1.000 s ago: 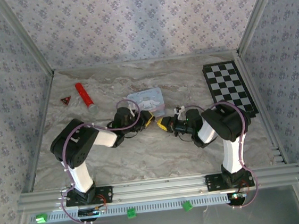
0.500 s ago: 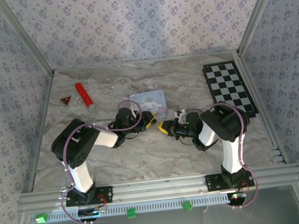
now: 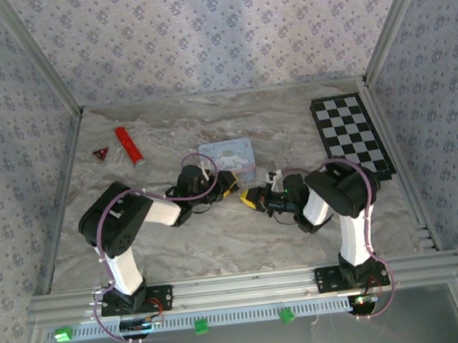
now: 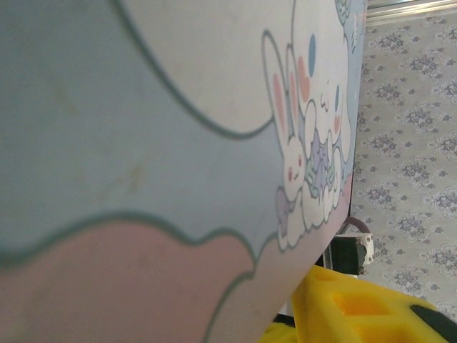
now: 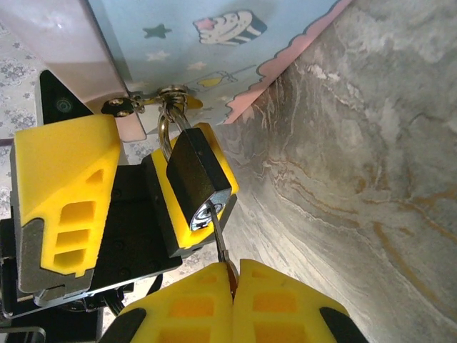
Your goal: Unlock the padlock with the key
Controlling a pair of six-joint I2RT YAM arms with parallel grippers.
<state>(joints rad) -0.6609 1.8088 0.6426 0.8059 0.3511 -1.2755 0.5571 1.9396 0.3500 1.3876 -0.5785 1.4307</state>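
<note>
Table: marbled grey-beige top, boxed by floral-papered walls on three sides, with an aluminium rail along the near edge. Open room lay between the arm bases and along the far edge. A chessboard, flat and black-and-white, took up the right side close to the wall.

Tin: pale blue and pink, smooth, cartoon-printed, with a scalloped pink border. It sat mid-table, with both grippers crowded at its near edge.

Red cylinder: far left, well apart from the work.

Left gripper: blocky yellow ribbed fingers. Jaws stood partly apart and clamped on nothing (in the right wrist view one finger sat behind the padlock, touching or nearly so, the other clear to the side).

Right gripper: yellow fingers pressed together, pinching the key.

Padlock: small dark squarish metal body with a silvery shackle. It hung tilted from the tin's brassy hasp.

Key: thin dark sliver, tip in the keyhole on the padlock's bottom face.
</note>
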